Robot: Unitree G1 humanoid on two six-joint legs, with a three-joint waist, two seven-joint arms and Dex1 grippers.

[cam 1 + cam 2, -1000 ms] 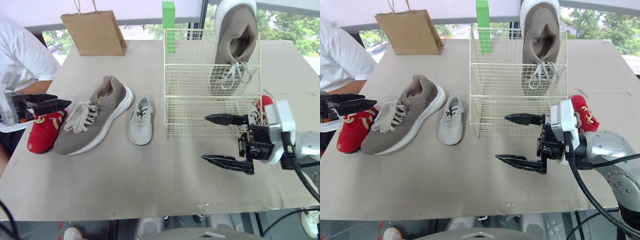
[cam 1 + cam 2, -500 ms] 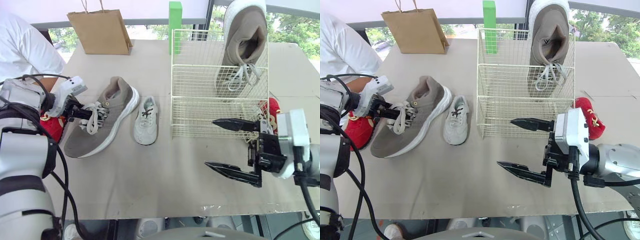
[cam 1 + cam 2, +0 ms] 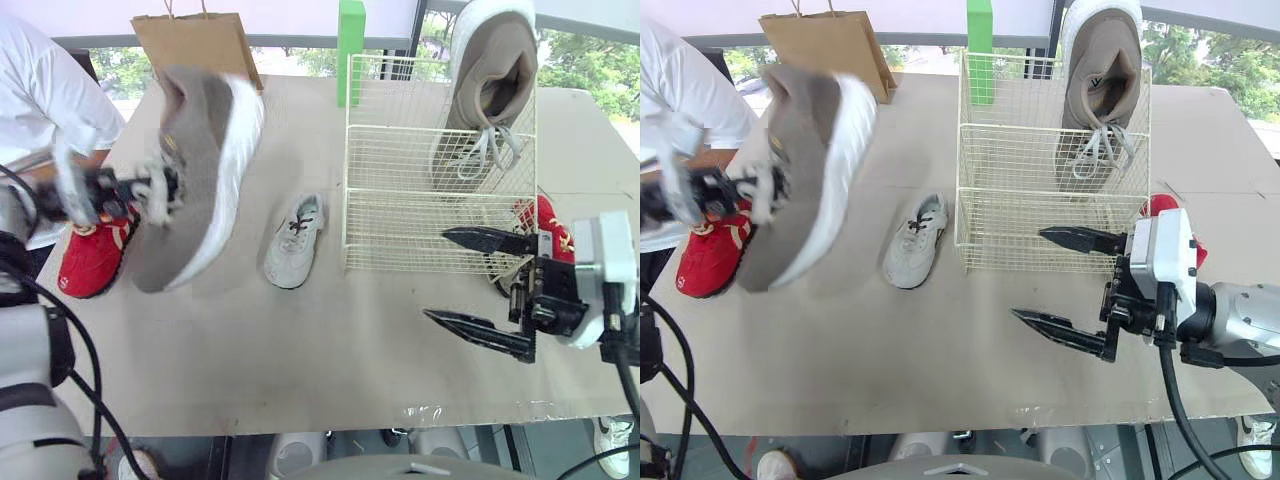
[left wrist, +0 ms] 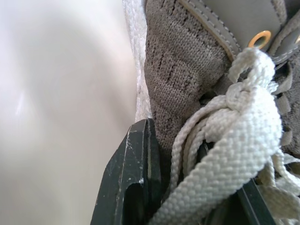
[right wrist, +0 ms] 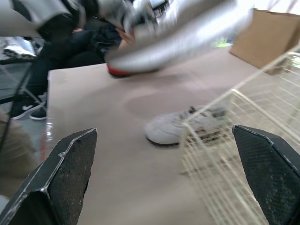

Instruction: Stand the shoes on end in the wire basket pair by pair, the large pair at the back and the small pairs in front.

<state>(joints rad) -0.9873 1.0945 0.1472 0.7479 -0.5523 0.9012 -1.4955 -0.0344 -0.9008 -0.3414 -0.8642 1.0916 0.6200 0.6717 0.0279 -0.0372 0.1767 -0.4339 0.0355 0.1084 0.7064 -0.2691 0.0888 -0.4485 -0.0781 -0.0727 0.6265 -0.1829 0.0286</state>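
My left gripper is shut on the large grey shoe at its laces and holds it above the table's left side, tipped with the white sole to the right. In the left wrist view a black finger presses against the knit upper beside the laces. The matching grey shoe stands on end at the back right of the wire basket. A small white shoe lies left of the basket. One red shoe lies far left, another right of the basket. My right gripper hovers open in front of the basket.
A brown paper bag and a green block stand at the table's far edge. A person in a white shirt sits at the left. The table top lies well below my right gripper.
My left gripper reached the grey shoe's laces, shut on them and lifted the shoe off the table, tipping it up. The right gripper has stayed open in place.
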